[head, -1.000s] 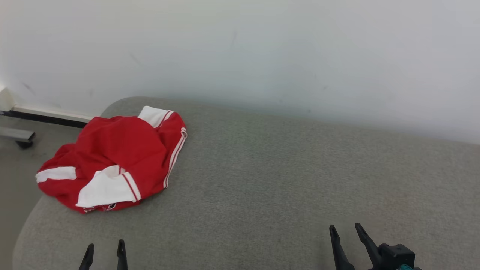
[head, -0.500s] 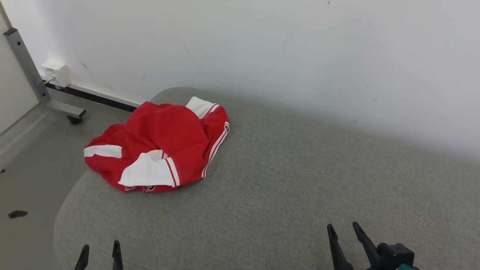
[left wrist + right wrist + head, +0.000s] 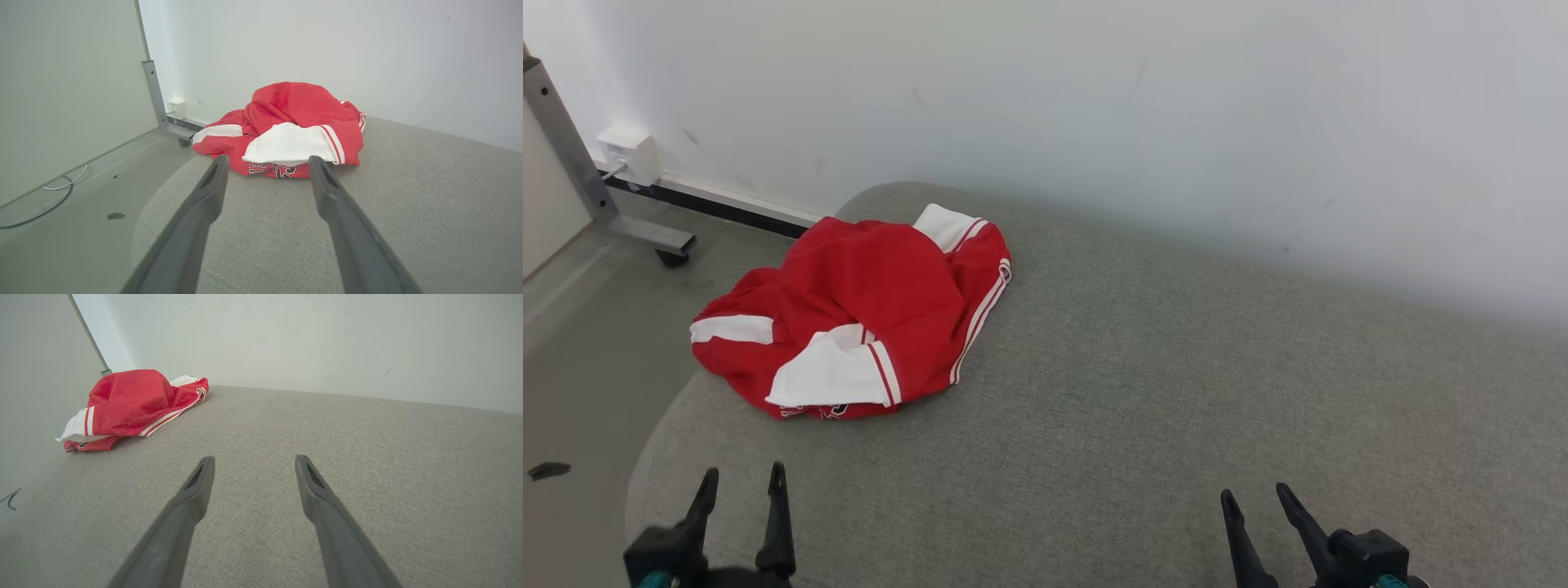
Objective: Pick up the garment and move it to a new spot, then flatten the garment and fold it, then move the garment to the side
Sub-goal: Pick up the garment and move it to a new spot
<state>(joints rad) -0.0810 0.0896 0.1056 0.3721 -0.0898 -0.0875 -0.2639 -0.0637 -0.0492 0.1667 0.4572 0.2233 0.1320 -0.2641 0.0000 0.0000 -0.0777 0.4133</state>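
Garment: a crumpled red jersey with white panels and white-and-red striped trim (image 3: 849, 327) lies in a heap on the far left corner of the grey fabric-covered padded counter (image 3: 1143, 392), close to the white wall. Its left part reaches the counter's rounded edge and seems to hang slightly over it.
Left gripper: the left gripper (image 3: 744, 472) has its two dark fingers spread wide and holds nothing. In the left wrist view (image 3: 267, 160) it points straight at the heap, near it but not touching.
Right gripper: the right gripper (image 3: 1255, 492) is equally wide and empty, over bare counter and well apart from the garment.
Risk, slide-off: a pull toward the left edge, or a pinch on the overhanging part alone, could likely drag the jersey onto the floor (image 3: 580, 367).
Risk, partial grasp: the layers are bunched, so closing on the top fold only would probably lift one panel and leave the rest trailing and twisted.
Risk, snagging: a low approach could dig the fingers into the upholstery weave.
Risk, reach: the right arm must cross most of the counter, and the arms could crowd each other at the corner.
Writing: dark lettering with a pale outline (image 3: 271, 169) shows along the lower red hem; it is folded and I cannot read it.
Brands: none legible.
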